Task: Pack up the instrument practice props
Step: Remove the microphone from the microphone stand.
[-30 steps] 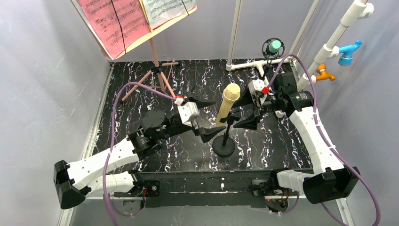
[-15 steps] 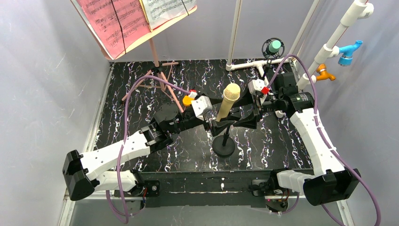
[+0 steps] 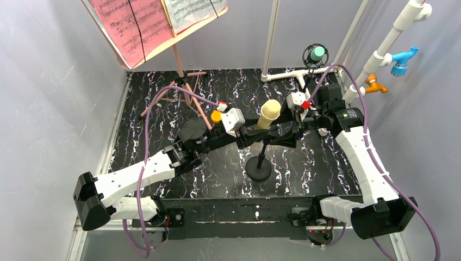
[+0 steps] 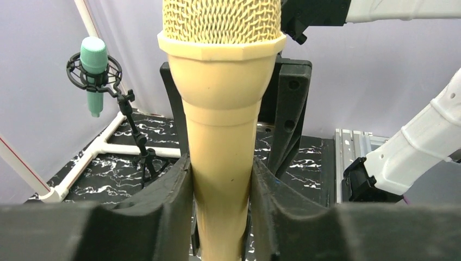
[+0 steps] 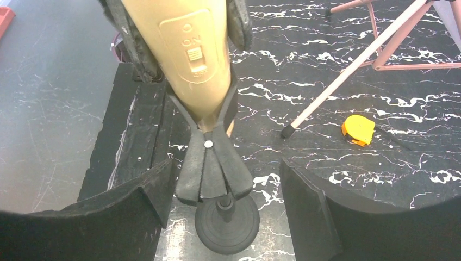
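The black clip (image 5: 213, 168) on its round-based stand (image 3: 258, 168) cradles the beige microphone (image 4: 220, 109). The left end effector (image 4: 220, 201) pinches the microphone's body between narrowed jaws. The right end effector (image 5: 223, 190) stands wide on either side of the clip, apart from it. A shock mount (image 3: 311, 60) holds the teal microphone (image 3: 317, 53) at the far right of the black marbled table (image 3: 147, 119). The pink music board (image 3: 157, 41), far left, carries a pink sheet (image 3: 130, 22) and a white sheet (image 3: 190, 8). Grey walls enclose the table.

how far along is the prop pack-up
Nothing looks packed: the pink music board stands with its sheets, the teal microphone sits in its mount. In hand: left gripper clamps the beige microphone, still in its stand clip; right gripper open around that clip. All packing remains.
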Robot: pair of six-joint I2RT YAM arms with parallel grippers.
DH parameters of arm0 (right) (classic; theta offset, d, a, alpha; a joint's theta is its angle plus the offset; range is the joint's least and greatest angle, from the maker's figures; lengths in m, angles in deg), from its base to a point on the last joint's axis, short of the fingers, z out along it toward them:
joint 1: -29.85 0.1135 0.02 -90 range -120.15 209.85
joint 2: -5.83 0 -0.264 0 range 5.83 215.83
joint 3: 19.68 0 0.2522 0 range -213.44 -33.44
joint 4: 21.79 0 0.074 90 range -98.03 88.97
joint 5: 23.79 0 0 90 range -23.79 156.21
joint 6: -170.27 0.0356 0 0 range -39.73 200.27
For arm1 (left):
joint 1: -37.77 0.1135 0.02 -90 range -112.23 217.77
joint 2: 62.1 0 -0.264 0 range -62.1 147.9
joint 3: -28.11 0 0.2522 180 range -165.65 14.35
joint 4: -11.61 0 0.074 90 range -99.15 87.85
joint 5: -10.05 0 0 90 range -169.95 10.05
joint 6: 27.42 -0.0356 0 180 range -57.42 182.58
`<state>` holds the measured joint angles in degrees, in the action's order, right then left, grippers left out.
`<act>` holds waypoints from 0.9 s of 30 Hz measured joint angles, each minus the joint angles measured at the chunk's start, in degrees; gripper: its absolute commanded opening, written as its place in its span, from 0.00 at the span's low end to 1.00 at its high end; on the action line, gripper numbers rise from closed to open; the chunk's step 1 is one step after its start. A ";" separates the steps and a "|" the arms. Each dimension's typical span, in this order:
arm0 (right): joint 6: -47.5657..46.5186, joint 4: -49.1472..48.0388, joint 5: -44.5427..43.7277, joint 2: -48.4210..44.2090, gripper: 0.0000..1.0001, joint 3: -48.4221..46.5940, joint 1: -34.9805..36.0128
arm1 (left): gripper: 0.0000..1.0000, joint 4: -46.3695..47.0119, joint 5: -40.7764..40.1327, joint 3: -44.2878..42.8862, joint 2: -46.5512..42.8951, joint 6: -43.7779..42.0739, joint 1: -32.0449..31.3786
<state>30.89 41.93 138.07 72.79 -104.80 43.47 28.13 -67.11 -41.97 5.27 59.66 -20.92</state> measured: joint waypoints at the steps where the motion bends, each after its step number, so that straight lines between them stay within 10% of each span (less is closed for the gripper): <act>1: 0.04 -0.15 -0.07 -0.02 0.76 0.00 0.00 | 0.04 0.07 -0.02 0.00 0.04 -0.04 0.00; 11: 0.17 -0.52 -1.01 -0.87 0.60 0.00 -0.13 | 0.00 0.57 -0.20 -0.11 0.46 0.57 0.00; 16: 0.94 -0.52 -1.57 -1.25 0.01 0.00 -0.13 | 0.00 0.50 -0.96 -0.11 0.48 0.81 0.02; 27: 1.75 -0.96 -2.91 -1.97 0.01 0.31 -0.37 | 0.00 -0.04 -2.34 -0.09 -0.63 0.59 0.00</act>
<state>32.64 40.96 135.16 70.83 -104.49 43.10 28.09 -69.45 -42.05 4.64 60.25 -20.92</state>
